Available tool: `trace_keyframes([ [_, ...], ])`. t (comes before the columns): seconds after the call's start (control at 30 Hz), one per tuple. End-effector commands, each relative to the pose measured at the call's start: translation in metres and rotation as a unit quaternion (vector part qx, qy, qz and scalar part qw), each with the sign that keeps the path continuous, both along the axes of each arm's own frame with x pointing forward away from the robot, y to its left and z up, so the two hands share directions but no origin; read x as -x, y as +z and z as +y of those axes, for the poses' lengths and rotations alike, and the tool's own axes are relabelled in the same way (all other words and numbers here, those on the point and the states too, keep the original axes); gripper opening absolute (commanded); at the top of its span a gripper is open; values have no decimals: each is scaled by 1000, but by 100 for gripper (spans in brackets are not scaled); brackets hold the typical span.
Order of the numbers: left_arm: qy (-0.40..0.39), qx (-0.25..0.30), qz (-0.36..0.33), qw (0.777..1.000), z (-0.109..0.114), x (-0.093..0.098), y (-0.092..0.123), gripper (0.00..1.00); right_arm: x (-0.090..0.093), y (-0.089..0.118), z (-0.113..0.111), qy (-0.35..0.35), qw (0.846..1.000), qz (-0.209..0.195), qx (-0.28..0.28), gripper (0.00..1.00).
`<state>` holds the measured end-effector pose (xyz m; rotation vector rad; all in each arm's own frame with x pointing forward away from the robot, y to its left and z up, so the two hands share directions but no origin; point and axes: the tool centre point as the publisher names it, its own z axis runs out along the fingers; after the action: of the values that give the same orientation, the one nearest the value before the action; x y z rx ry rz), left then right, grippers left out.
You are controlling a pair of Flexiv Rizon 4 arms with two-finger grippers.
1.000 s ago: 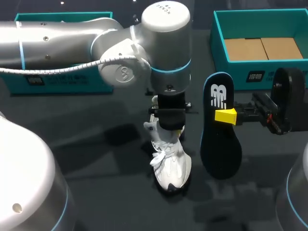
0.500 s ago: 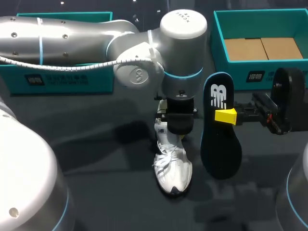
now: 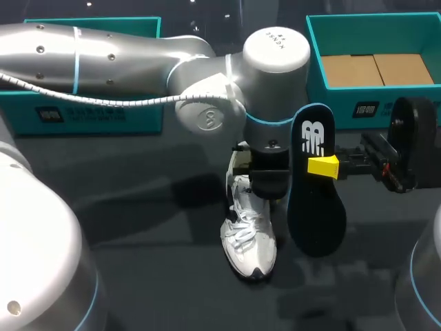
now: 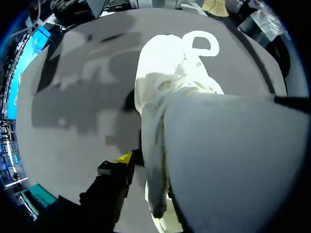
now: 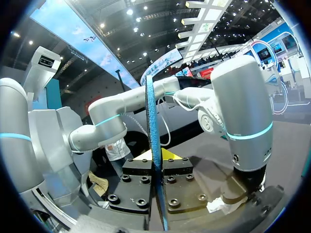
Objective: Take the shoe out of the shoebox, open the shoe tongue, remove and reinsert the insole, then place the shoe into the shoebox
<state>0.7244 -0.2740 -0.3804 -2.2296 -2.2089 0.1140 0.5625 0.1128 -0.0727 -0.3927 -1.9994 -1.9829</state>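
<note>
A white shoe (image 3: 249,238) stands on the dark table, toe toward the front edge. My left gripper (image 3: 266,181) comes straight down on its heel opening. In the left wrist view the shoe (image 4: 170,73) fills the space ahead, and one yellow fingertip (image 4: 124,158) stands just off its outer side wall. The other finger is hidden. My right gripper (image 3: 324,167) is shut on a dark insole (image 3: 313,207) with a white logo, held upright close beside the shoe. The right wrist view shows the insole (image 5: 152,126) edge-on between that gripper's (image 5: 156,158) fingers.
The teal shoebox (image 3: 313,65) with a brown cardboard floor sits at the back right. A second teal box part (image 3: 89,114) lies at the back left, behind my left arm (image 3: 124,55). Bare table stretches to the shoe's left and front.
My left arm has moved a little to the right and down, and the shoe shifted slightly with it, staying close to the insole. The right arm and insole have stayed still.
</note>
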Motion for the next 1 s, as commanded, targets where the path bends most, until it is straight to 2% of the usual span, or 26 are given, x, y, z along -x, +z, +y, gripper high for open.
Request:
trace_keyframes([
  [0.03, 16, 38, 7, 999, 10, -8, 18, 88, 7, 2, -1, -7, 1000, 0, 2, 0],
  [0.07, 24, 50, 6, 998, 10, -11, 23, 98, 7, 2, -1, -7, 1000, 0, 2, 0],
  [0.1, 30, 63, 4, 998, 10, -13, 30, 100, 7, 2, -1, -7, 1000, 0, 2, 0],
  [0.27, 47, 158, -9, 986, 19, -23, 74, 100, 7, 2, -1, -7, 1000, 0, 2, 0],
  [0.37, 52, 261, -14, 964, 28, -23, 105, 100, 7, 2, -1, -7, 1000, 0, 2, 0],
  [0.43, 64, 340, -12, 938, 36, -22, 126, 100, 7, 2, -1, -7, 1000, 0, 2, 0],
  [0.83, 64, 340, -12, 938, 36, -22, 126, 100, 7, 2, -1, -7, 1000, 0, 2, 0],
  [1.0, 73, 414, -18, 907, 37, -35, 131, 100, 7, 2, -1, -7, 1000, 0, 2, 0],
])
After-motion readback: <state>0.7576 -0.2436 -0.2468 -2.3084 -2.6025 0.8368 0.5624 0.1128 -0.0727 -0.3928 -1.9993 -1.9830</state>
